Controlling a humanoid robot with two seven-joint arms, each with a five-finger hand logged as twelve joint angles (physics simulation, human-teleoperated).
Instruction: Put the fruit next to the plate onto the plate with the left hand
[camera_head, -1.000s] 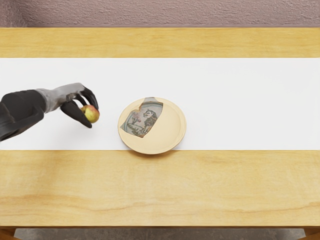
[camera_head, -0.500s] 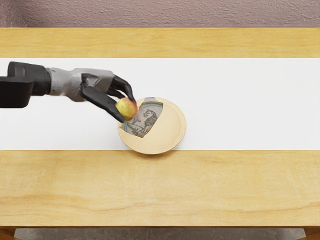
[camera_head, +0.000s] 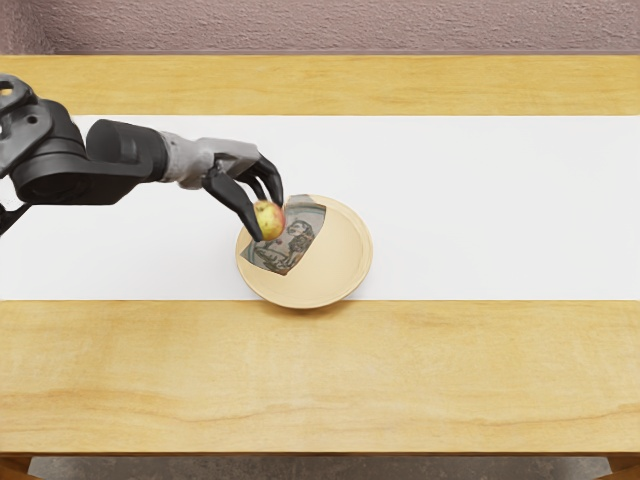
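The dark fingers (camera_head: 240, 208) are closed around a small red-and-yellow fruit (camera_head: 268, 219), pinching it between thumb and fingertips with the tips pointing down. The fruit hangs in this grasp over the left part of the plate (camera_head: 350, 262), just inside its left rim and above the printed picture (camera_head: 285, 245) there. Whether it touches the plate cannot be told from this angle; it looks slightly raised. The left hand (camera_head: 240, 180) belongs to a grey and black arm (camera_head: 110, 160) that reaches in from the counter's left edge, slanting toward the middle. The right arm does not show.

The plate, round and pale yellow, lies a little left of the counter's centre on a white strip (camera_head: 480, 200) that runs the counter's whole length, between bare wood along the near and far edges of the counter (camera_head: 320, 370).

Step in hand, as judged: the carry is at its end and the placing begins. The next move appears to call for a short lowering until the fruit meets the plate, then a gentle opening of the fingers and a straight lift. Being round, the fruit could roll toward the rim if let go from a height.
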